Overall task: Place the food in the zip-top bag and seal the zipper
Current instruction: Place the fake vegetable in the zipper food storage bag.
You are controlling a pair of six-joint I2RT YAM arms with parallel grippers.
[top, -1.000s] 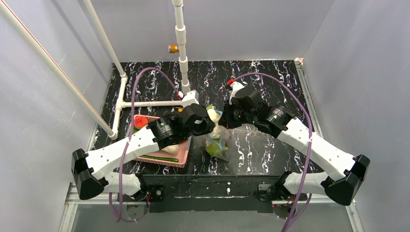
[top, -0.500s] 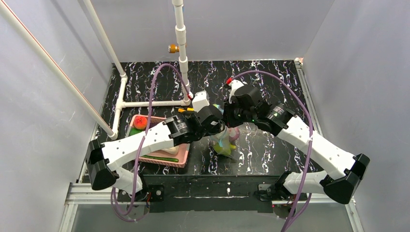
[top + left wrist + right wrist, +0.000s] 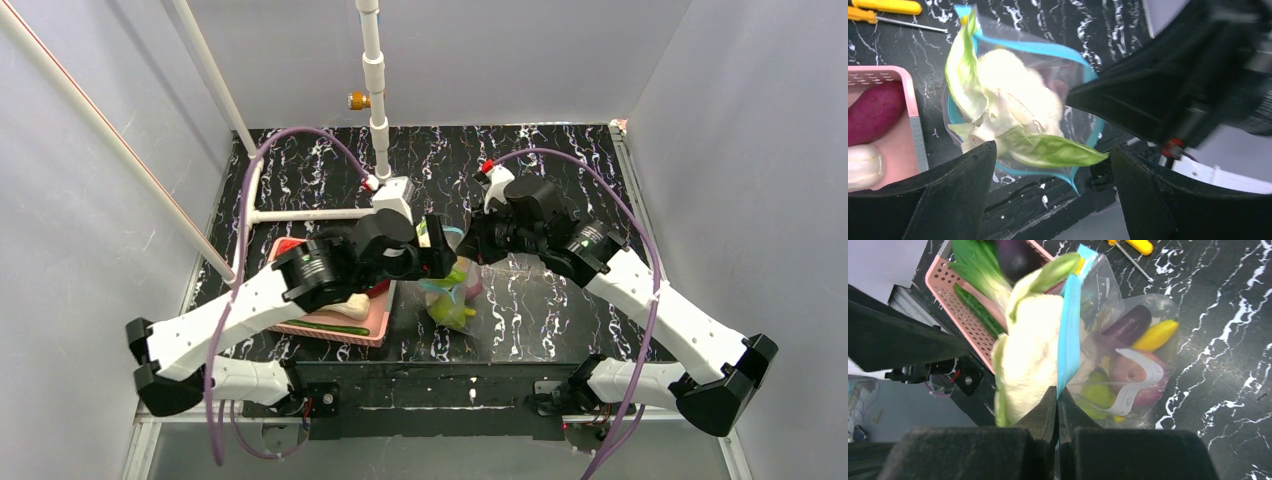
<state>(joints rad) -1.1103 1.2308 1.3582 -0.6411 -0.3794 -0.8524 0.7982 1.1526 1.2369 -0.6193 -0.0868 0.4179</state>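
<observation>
The clear zip-top bag (image 3: 452, 298) hangs upright over the table; my right gripper (image 3: 1058, 390) is shut on its teal-blue zipper (image 3: 1068, 330). Through the plastic show a dark purple oblong piece (image 3: 1125, 325), the long yellow piece (image 3: 1155, 335) and the green pear (image 3: 1098, 392). The white-and-green leafy head (image 3: 1013, 115) sits in the bag's open mouth, its leaves sticking out. My left gripper (image 3: 1052, 150) is open and empty just above the leafy head, touching nothing. Both grippers meet over the bag in the top view, left (image 3: 440, 262), right (image 3: 468, 248).
A pink basket (image 3: 915, 137) stands left of the bag with a red-purple oblong piece (image 3: 873, 112), a white piece (image 3: 863, 165) and green pieces (image 3: 970, 270) in it. Yellow-handled screwdrivers (image 3: 888, 6) lie behind the bag. A white pipe frame (image 3: 310, 213) stands at the back left.
My left gripper carried the leafy head right to the bag, opened and drew back a little left. The leafy head now rests in the bag's mouth. The right gripper kept its hold.
</observation>
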